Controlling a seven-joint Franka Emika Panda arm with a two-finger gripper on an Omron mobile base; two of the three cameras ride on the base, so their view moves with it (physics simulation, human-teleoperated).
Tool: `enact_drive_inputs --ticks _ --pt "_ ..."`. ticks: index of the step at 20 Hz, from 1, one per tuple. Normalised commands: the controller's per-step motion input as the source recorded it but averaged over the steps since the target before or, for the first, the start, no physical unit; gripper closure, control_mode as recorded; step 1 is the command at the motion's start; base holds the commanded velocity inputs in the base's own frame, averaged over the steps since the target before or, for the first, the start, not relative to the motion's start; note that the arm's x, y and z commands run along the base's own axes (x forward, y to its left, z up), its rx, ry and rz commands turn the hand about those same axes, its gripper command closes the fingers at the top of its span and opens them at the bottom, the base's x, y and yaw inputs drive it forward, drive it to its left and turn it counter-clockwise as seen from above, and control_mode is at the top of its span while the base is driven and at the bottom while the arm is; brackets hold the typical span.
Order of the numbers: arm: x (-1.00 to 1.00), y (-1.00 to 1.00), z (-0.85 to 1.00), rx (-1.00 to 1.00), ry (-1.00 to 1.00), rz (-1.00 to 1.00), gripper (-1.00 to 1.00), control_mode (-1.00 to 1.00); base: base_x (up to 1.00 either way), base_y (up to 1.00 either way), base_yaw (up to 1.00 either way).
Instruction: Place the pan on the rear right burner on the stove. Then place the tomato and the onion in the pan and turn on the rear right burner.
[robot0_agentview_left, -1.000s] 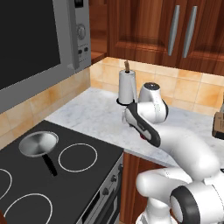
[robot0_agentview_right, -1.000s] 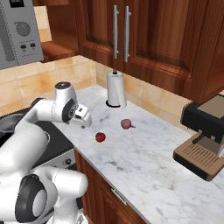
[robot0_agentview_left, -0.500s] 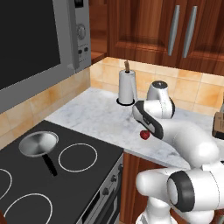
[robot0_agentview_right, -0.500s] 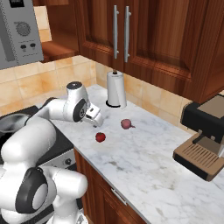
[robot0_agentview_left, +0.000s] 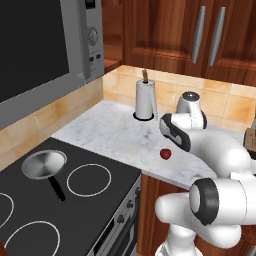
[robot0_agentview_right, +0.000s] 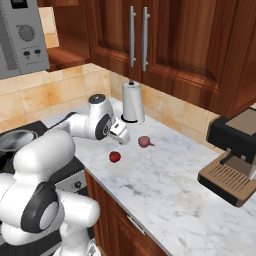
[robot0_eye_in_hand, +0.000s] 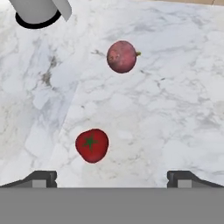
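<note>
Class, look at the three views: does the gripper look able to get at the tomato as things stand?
Probably yes. The gripper is open and hangs above the counter, and the tomato lies bare just ahead of its fingertips. The onion sits apart, farther off.

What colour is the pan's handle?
Black; the pan on the stove shows it best in the left base view.

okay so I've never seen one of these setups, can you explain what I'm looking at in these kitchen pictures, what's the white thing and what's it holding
The white thing is a robot arm in a simulated kitchen. Two cameras ride behind it, left and right; a third sits on its hand, looking down. Its gripper is open and holds nothing, hovering above the marble counter. On that counter lie the tomato and the onion, apart from each other, near a paper towel roll. The pan sits on the stove. A coffee machine stands at the right.
</note>
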Motion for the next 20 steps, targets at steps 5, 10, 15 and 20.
enact_drive_inputs --ticks 5,10,15,20 --pt "0.18 -0.25 -0.01 -0.03 -0.03 0.0 -1.0 -1.0 0.0 0.0 0.0" --pt "0.15 -0.22 -0.11 -0.04 0.0 0.0 -1.0 -1.0 0.0 0.0 0.0" --pt "0.26 -0.19 -0.18 -0.02 0.0 0.0 -1.0 -1.0 0.0 0.0 0.0" --pt "0.4 -0.14 -0.09 0.0 0.0 0.0 -1.0 -1.0 0.0 0.0 0.0"
